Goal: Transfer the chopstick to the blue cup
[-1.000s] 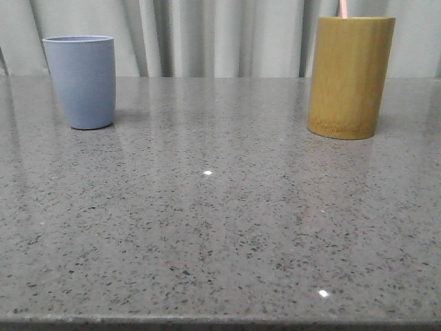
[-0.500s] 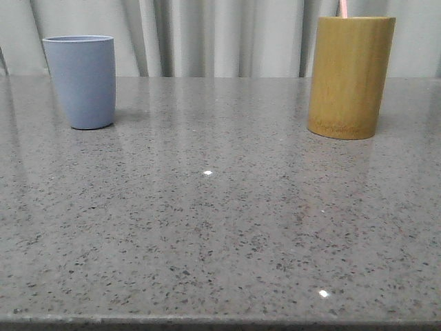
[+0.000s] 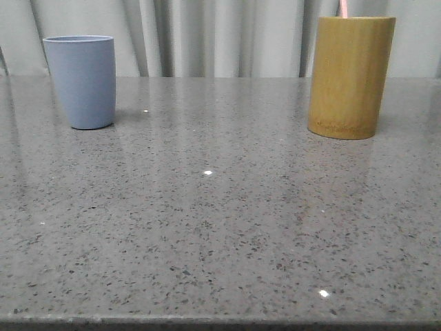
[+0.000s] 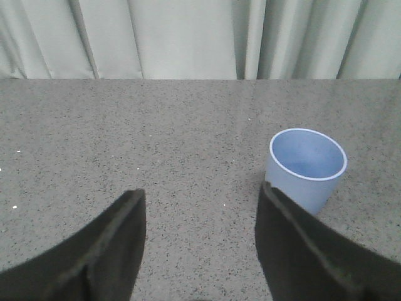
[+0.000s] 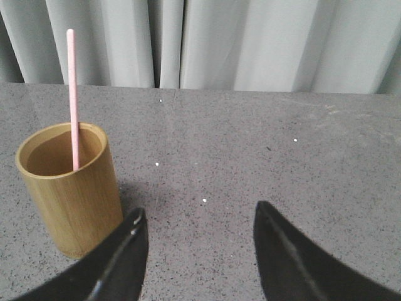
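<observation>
The blue cup [image 3: 81, 81] stands upright at the far left of the table; it is empty inside [image 4: 307, 164]. A pale pink chopstick [image 5: 72, 94] stands in the yellow-brown bamboo holder [image 5: 70, 188] at the far right [image 3: 350, 76], rising well above the rim [image 3: 342, 8]. My left gripper [image 4: 200, 194] is open over bare table, the cup just beyond its one finger. My right gripper [image 5: 199, 213] is open too, with nothing between its fingers and the holder beside one finger. Neither arm shows in the front view.
The grey speckled stone table [image 3: 220, 207] runs to a front edge at the bottom of the front view. Pale curtains [image 3: 220, 34] hang close behind its back edge.
</observation>
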Tool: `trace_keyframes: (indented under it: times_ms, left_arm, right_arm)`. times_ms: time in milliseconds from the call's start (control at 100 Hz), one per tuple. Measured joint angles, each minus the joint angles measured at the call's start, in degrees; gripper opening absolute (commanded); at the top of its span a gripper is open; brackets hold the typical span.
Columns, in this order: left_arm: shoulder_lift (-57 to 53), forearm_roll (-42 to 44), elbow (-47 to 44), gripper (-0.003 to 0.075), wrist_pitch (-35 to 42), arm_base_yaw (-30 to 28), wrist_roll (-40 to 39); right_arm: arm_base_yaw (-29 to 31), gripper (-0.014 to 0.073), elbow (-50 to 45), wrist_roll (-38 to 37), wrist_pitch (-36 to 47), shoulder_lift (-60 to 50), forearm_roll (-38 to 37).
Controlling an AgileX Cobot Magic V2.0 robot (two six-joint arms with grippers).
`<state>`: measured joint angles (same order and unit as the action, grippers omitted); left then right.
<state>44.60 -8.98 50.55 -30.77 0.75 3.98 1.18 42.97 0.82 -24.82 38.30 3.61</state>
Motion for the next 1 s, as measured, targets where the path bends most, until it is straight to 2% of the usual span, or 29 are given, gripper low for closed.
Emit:
trace_keyframes:
  times_ms: [310,500,710,1000]
  left_arm:
    - [19.29,-0.40,18.79,0.0380,-13.49,2.45,0.37]
    - [32.96,-5.41,31.30,0.0381,-22.12,2.50,4.75]
    - [46.60,-8.66,43.73,0.0382,-31.51,2.50,5.88]
    - [56.54,-10.58,51.71,0.0381,-35.09,4.45,5.99]
  right_arm:
    - [0.00,0.0402,2.47,0.00,-1.66,4.98,0.04]
    - [0.00,0.0402,2.58,0.00,-1.74,5.00,0.04]
    - [0.00,0.0402,2.58,0.00,-1.74,5.00,0.13]
    - [0.00,0.0402,2.67,0.00,-1.74,5.00,0.23]
